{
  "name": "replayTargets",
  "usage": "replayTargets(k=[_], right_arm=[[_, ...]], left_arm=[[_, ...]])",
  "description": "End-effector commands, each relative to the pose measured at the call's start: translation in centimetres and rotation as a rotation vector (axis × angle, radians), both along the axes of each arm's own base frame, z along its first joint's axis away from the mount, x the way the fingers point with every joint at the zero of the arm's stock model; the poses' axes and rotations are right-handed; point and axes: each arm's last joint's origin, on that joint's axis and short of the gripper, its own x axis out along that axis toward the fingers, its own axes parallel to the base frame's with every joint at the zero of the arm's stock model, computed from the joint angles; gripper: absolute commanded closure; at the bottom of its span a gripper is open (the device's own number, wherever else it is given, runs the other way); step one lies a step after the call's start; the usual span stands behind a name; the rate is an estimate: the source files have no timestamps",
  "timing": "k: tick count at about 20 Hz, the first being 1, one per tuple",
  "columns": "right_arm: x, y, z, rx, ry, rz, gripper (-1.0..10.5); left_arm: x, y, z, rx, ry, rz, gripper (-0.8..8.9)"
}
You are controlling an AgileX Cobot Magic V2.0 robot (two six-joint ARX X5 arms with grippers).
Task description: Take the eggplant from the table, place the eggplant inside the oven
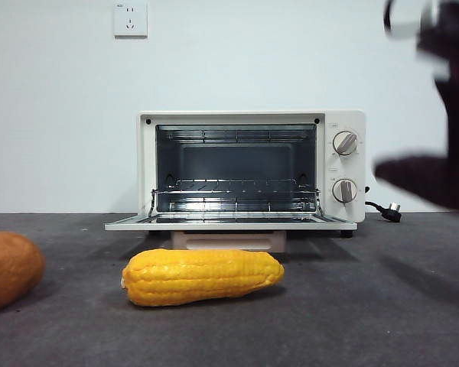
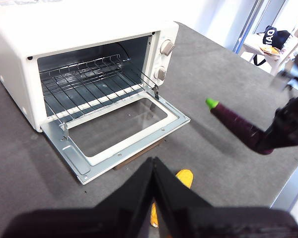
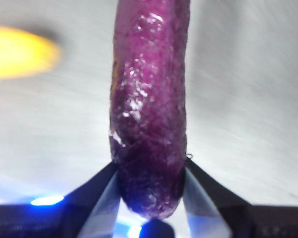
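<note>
The right gripper (image 3: 149,198) clamps the eggplant (image 3: 149,109) at its rounded end, holding it clear of the table (image 2: 208,144) at about 3 o'clock from the oven (image 2: 84,64), whose door hangs open. The left gripper (image 2: 154,171) waits with jaws closed, empty. The glossy, firm skin looks slippery, and this end grip leaves a long overhang, so a hold nearer mid-body would seem steadier.

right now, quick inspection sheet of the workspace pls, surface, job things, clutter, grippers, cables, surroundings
surface: dark grey table, nothing spilled.
job's things: eggplant held off the table, green tip toward the oven; oven door down, rack bare.
clutter: corn cob in front of the oven; orange-brown vegetable at the table's edge.
grippers: right gripper shut on the eggplant; left gripper shut, holding nothing.
cables: black plug beside the oven.
surroundings: wall socket; white wall.
</note>
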Motion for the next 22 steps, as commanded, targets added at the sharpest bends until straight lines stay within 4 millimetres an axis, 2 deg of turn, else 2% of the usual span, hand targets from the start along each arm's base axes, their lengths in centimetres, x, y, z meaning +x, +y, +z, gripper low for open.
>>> replayTargets(k=[1,4,8,16,22], right_arm=[[-0.5,0.4,2.3,0.143,-0.020,0.067,9.6],[-0.3,1.4,4.1,0.235,-0.041,0.140,9.6],[1.6,3.1,3.6,0.359,-0.018,0.166,9.6],[9.9,7.6,0.7,0.540,0.016,0.019,9.6],[16.1,10.7,0.5,0.588,0.007,-0.107,9.6]], left_arm=[[0.0,0.0,-0.2,-0.001,0.001,-0.006,8.19],[0.0,0.0,-0.2,-0.001,0.003,-0.007,8.19],[0.0,0.0,-0.2,-0.001,0.003,-0.007,8.19],[0.0,-0.1,-0.2,-0.001,0.004,-0.009,8.19],[-0.1,-0.3,-0.3,0.001,0.016,-0.029,8.19]])
